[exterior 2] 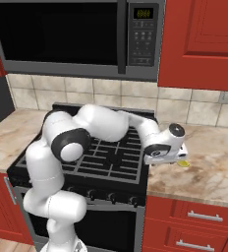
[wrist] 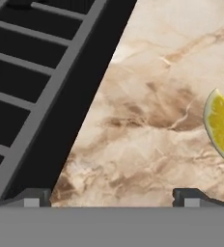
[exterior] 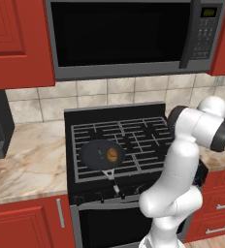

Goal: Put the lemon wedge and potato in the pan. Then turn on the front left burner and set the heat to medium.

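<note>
Home kitchen: black gas stove, microwave above, red cabinets, marble counter, tiled backsplash.

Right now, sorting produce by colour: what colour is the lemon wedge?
Bright yellow with a pale rim; the lemon wedge shows best in the hand view.

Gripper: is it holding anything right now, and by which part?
Nothing. The gripper is open over the marble counter, and the lemon wedge lies loose beside it.
</note>
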Controlling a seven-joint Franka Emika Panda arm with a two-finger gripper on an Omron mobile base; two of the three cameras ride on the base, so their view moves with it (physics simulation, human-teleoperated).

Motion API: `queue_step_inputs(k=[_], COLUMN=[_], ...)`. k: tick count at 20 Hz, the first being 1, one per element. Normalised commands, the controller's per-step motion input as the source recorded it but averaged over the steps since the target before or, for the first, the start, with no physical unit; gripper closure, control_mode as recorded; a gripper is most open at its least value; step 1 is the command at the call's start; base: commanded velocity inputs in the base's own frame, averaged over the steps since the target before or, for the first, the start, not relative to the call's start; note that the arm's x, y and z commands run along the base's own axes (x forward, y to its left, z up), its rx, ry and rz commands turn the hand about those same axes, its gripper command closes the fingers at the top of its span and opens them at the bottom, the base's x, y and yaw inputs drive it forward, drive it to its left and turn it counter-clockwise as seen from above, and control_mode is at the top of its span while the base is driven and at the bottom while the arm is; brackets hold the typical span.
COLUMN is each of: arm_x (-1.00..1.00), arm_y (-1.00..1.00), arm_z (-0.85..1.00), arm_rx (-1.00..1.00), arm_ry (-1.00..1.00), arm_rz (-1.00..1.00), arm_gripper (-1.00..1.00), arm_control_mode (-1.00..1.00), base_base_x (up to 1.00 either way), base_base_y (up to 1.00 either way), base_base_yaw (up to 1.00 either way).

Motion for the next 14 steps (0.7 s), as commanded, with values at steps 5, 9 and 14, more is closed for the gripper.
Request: queue_step_inputs(k=[5, 9, 14], arm_x=[0.52, 0.33, 0.35], arm_y=[0.0, 0.0, 0.0], arm_z=[0.25, 0.02, -0.02], arm_rx=[-0.03, -0.07, -0.02], arm_ry=[0.2, 0.39, 0.32], arm_rz=[0.06, 0.0, 0.0], arm_gripper=[-1.0, -1.0, -1.0], arm_control_mode=[-1.0, -1.0, -1.0], base_base_x=[0.0, 0.0, 0.0], base_base_y=[0.0, 0.0, 0.0], base_base_yaw=[0.0, 0.0, 0.0])
